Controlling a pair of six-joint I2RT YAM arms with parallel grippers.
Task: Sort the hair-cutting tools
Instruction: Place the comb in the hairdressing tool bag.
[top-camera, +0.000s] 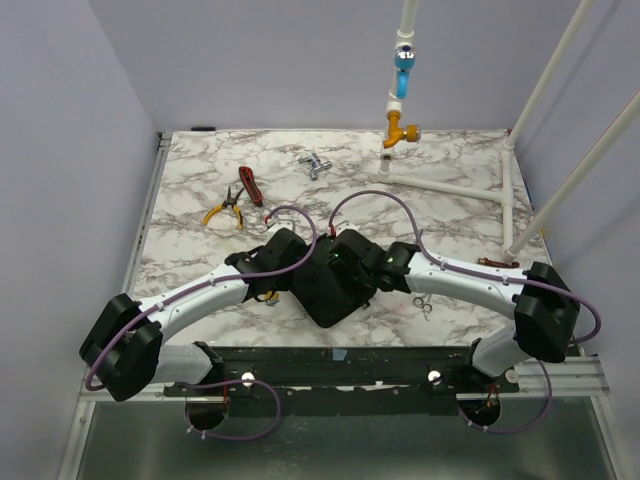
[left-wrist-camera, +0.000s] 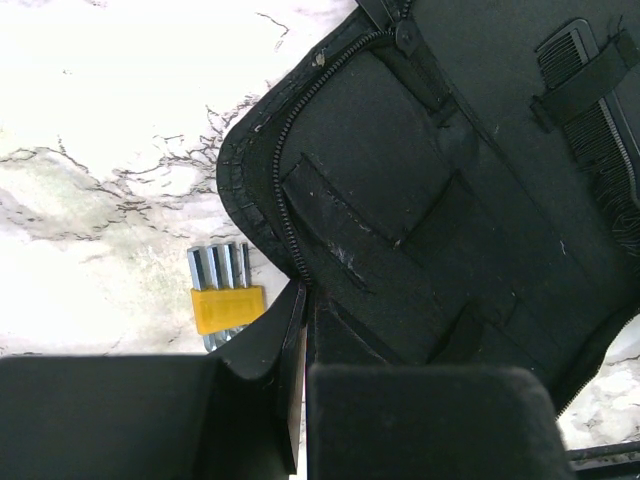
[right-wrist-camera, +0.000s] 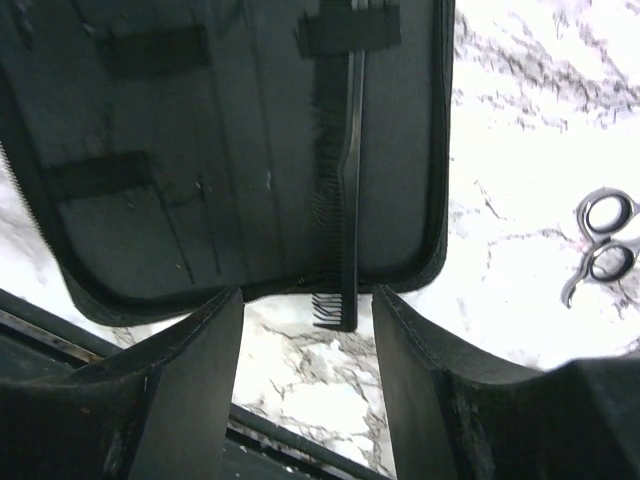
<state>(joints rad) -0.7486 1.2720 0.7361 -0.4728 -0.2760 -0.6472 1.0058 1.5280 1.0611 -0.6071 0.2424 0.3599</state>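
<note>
An open black zip case (top-camera: 325, 297) lies on the marble table between my two arms. The black comb (right-wrist-camera: 346, 190) lies inside it under an elastic strap, and its toothed end sticks out past the case's near edge. My right gripper (right-wrist-camera: 308, 300) is open on either side of that end and touches nothing. The comb (left-wrist-camera: 598, 115) also shows in the left wrist view, at the top right. Silver scissors (right-wrist-camera: 604, 240) lie on the table to the right of the case (right-wrist-camera: 200, 200). My left gripper (left-wrist-camera: 303, 335) is shut on the zipper edge of the case (left-wrist-camera: 400, 200).
A set of hex keys in a yellow holder (left-wrist-camera: 226, 300) lies beside the case's left edge. Yellow-handled pliers (top-camera: 224, 210), a red-handled tool (top-camera: 250, 186) and a small metal piece (top-camera: 315, 165) lie further back. A white pipe frame (top-camera: 450, 186) stands at the back right.
</note>
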